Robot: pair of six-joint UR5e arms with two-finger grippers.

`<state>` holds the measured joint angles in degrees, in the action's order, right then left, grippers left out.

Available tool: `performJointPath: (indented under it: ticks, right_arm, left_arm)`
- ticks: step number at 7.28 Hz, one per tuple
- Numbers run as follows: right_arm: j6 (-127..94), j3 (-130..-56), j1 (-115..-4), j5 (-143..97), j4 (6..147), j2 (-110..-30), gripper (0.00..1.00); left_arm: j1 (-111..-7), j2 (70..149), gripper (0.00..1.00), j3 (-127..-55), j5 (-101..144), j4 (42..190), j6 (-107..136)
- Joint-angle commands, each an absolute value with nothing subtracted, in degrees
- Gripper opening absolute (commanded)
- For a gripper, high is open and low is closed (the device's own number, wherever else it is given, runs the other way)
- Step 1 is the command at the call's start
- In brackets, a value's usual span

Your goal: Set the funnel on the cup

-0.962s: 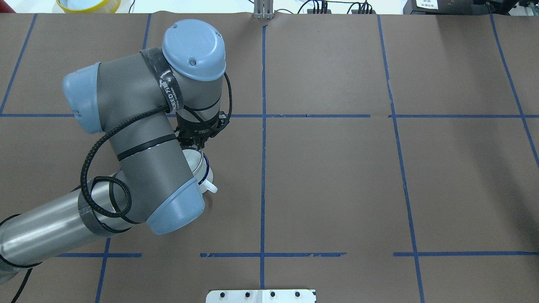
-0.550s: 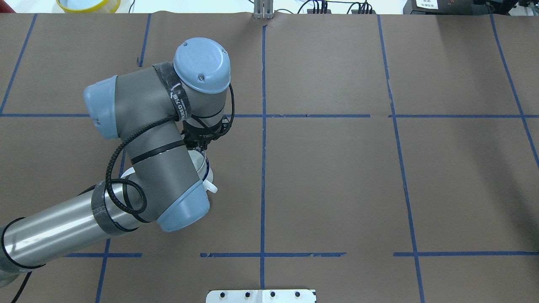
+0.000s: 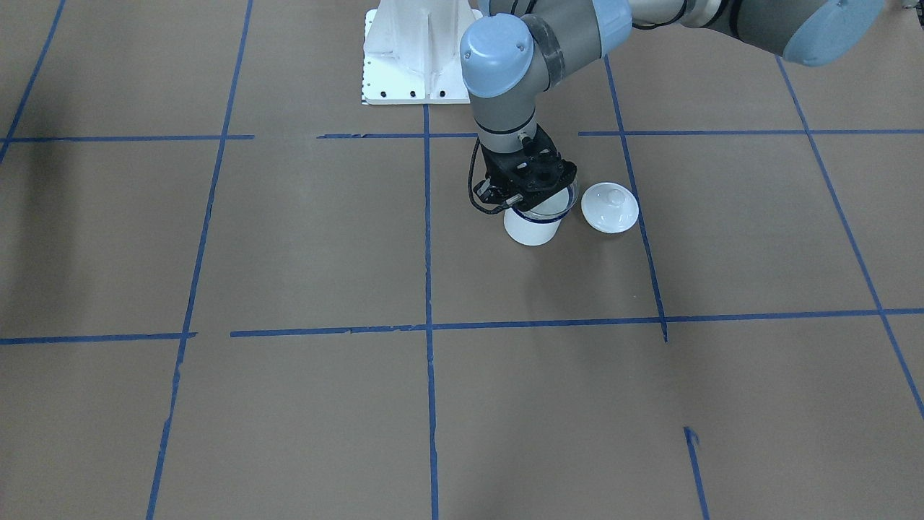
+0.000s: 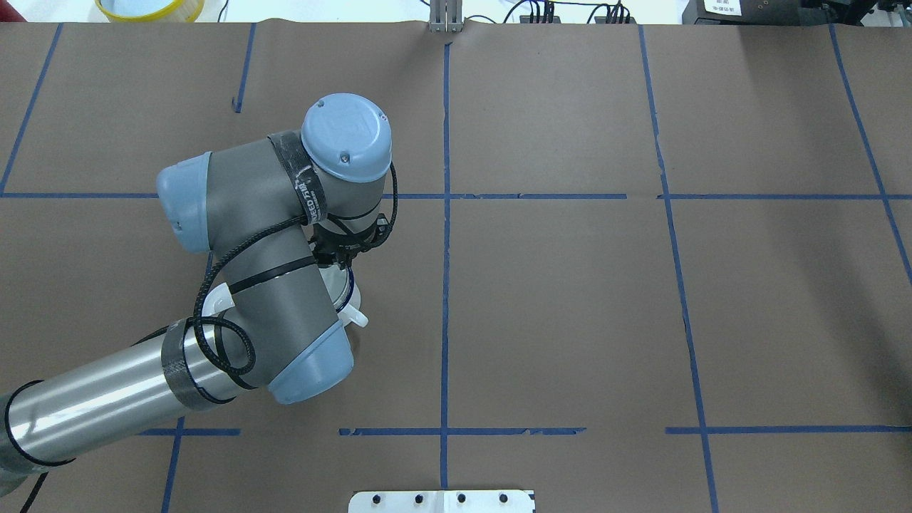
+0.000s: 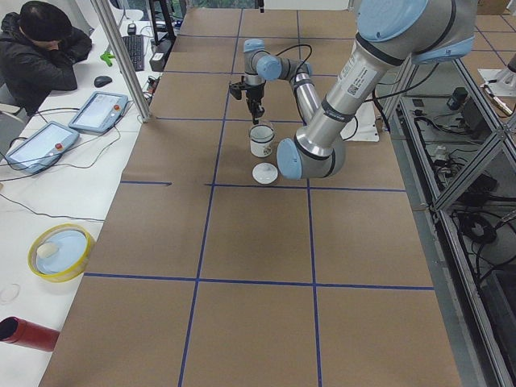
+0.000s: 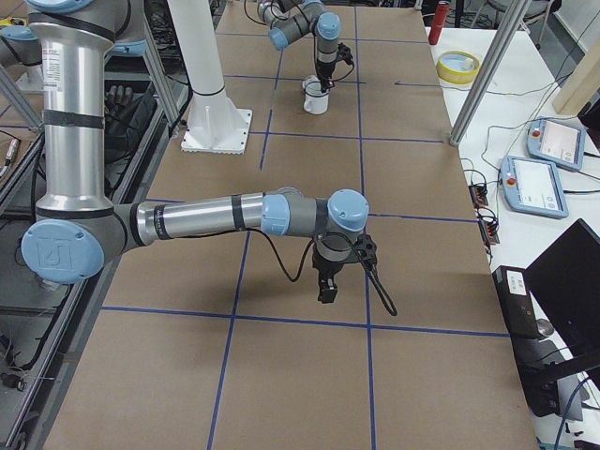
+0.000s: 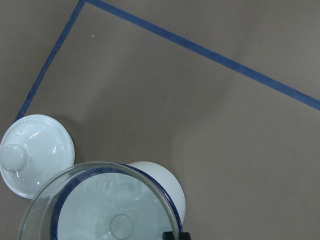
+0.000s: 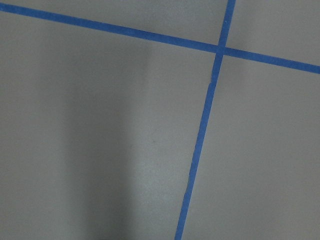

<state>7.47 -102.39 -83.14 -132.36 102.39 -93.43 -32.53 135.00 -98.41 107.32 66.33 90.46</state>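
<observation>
The cup point(image 3: 533, 228), a white mug with a dark blue rim, stands on the brown table. The clear funnel point(image 7: 75, 172) hangs right over the cup's mouth point(image 7: 160, 181), its spout pointing into it. My left gripper point(image 3: 533, 193) is above the cup, shut on the funnel's rim; two fingertips show at the wrist view's lower edge. From overhead my arm hides most of the cup point(image 4: 350, 291). My right gripper point(image 6: 325, 292) hangs over bare table far from the cup; I cannot tell whether it is open or shut.
A round white knobbed lid point(image 3: 610, 208) lies on the table right beside the cup, also in the left wrist view point(image 7: 35, 152). A white base plate point(image 3: 419, 65) stands behind. A yellow-rimmed bowl point(image 4: 149, 7) sits off the table's far corner.
My left arm's wrist has come down lower over the cup. The cup and lid have not moved.
</observation>
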Motion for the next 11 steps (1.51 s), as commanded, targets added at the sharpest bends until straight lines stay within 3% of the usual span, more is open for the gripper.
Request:
performJointPath:
  ticks: [1, 2, 4, 7, 11]
  right_arm:
    - [7.5, -102.4, -83.1, -132.4, 102.4, -93.4, 1.00]
    - [7.5, -102.4, -83.1, -132.4, 102.4, -93.4, 1.00]
    - [7.5, -102.4, -83.1, -132.4, 102.4, -93.4, 1.00]
    - [7.5, -102.4, -83.1, -132.4, 102.4, -93.4, 1.00]
    - [7.5, -102.3, -83.1, -132.4, 102.4, -93.4, 1.00]
  left_arm:
    - [-32.4, 134.9, 0.17, -98.7, 107.3, 67.4, 90.4]
    - [-32.4, 134.9, 0.48, -98.8, 107.3, 67.4, 90.4]
    - [-32.4, 133.8, 1.00, -99.3, 107.1, 67.4, 90.4]
    - [-36.5, 123.7, 1.00, -113.8, 104.4, 69.9, 72.8]
    - [-62.5, 98.4, 1.00, -113.4, 118.7, 96.0, 24.9]
